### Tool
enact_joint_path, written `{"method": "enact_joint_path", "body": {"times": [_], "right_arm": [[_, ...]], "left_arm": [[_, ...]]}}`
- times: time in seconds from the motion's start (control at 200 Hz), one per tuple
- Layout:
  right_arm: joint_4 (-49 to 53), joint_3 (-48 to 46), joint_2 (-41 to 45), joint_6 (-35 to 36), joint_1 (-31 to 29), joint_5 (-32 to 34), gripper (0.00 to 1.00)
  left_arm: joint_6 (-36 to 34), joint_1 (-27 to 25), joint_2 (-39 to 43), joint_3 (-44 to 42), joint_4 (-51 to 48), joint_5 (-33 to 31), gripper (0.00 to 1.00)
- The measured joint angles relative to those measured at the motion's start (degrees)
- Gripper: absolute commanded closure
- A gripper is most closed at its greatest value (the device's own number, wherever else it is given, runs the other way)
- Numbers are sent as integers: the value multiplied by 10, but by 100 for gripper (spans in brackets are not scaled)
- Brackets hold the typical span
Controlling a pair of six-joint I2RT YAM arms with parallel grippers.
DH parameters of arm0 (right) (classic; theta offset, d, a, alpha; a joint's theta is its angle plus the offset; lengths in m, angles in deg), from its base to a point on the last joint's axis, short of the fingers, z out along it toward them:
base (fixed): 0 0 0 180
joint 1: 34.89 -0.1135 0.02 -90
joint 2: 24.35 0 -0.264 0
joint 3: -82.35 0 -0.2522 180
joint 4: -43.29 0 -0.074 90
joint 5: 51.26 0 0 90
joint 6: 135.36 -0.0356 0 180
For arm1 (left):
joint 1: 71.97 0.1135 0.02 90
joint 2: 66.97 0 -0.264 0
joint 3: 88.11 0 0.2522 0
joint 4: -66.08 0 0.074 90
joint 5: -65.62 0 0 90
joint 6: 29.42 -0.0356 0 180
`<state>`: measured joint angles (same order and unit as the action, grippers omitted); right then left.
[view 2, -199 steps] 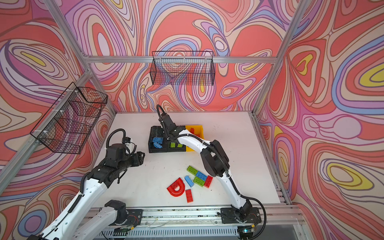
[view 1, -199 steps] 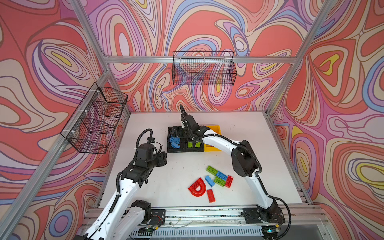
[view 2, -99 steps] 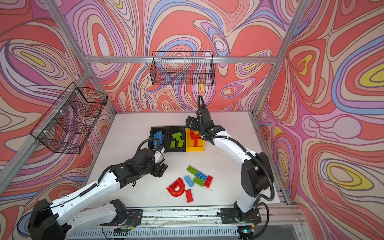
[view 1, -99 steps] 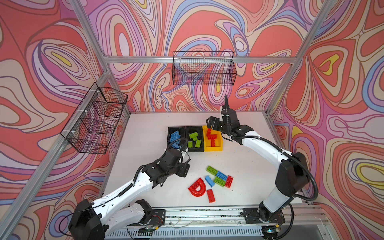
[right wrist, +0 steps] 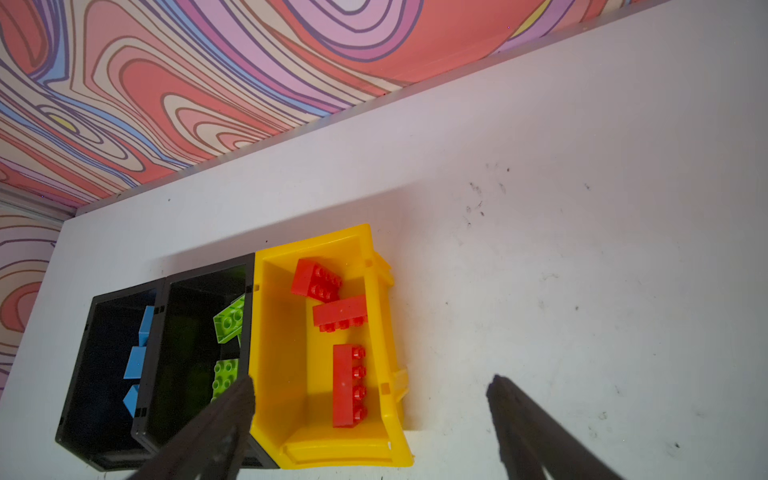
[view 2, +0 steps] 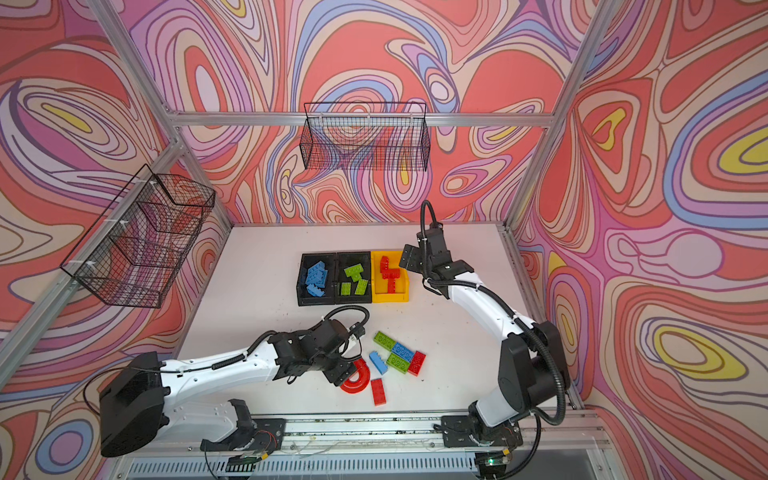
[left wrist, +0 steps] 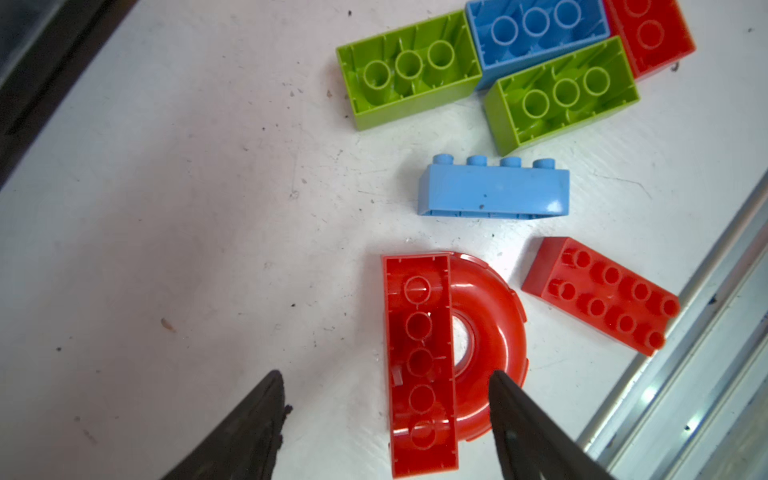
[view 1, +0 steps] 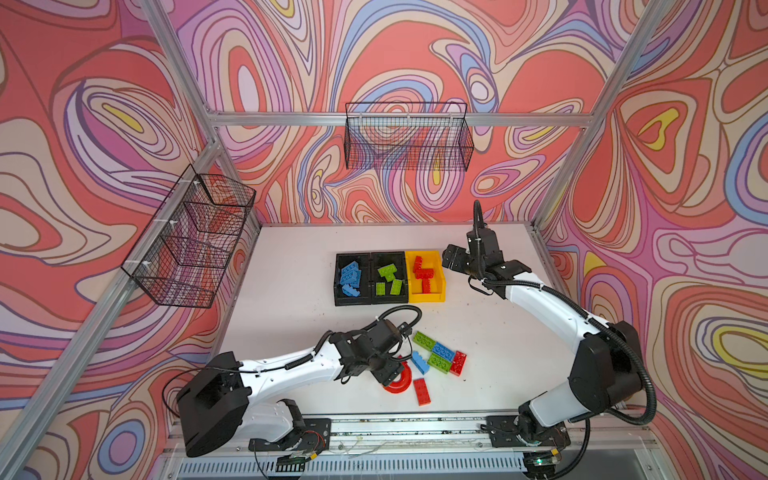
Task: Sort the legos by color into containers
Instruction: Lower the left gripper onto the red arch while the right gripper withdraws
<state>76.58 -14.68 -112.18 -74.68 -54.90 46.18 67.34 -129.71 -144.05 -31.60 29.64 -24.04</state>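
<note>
– Fingers, left arm?
– Left fingers (left wrist: 519, 428): spread apart, gripping nothing, poised over the red arch (left wrist: 419, 324), one to each side of its flat base.
– Right arm?
– Right fingers (right wrist: 523, 428): wide apart, empty, above bare bench (right wrist: 582, 249) just beside the yellow bin (right wrist: 270, 332).
– Containers?
– Three in a row, walls touching.
Left black bin (view 1: 338, 286): blue bricks (view 1: 349, 274) only.
Middle black bin (view 1: 388, 255): green bricks (view 1: 386, 271) only.
Yellow bin: red bricks (right wrist: 345, 386) only; three show in the right wrist view.
– Unsorted stock?
– Eight pieces near the bench's front edge, well apart from the bins.
The arch, lying flat, an upturned red brick across its base.
Loose red brick (left wrist: 602, 295), studs up, beside the arch.
Loose blue brick (left wrist: 494, 191), on its side.
A touching cluster, hollow sides up: two loose green bricks (left wrist: 407, 70), upturned blue brick (left wrist: 536, 29), upturned red brick (left wrist: 648, 33).
</note>
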Motion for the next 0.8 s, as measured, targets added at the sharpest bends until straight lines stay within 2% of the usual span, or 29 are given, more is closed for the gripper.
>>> {"method": "enact_joint_path", "body": {"times": [0.22,0.521,0.651,0.801], "right_arm": [[1,-20,37,3,26,5,7],[1,-40,42,6,41,0,7],[-2,-40,42,7,46,-5,8],[-6,-48,42,8,49,-9,8]], "left_arm": [[-7,-5,-46,18,-4,9,25],[14,-5,-97,19,-3,5,36],[21,-7,-108,19,-3,2,45],[25,-7,-124,28,-2,-4,61]]}}
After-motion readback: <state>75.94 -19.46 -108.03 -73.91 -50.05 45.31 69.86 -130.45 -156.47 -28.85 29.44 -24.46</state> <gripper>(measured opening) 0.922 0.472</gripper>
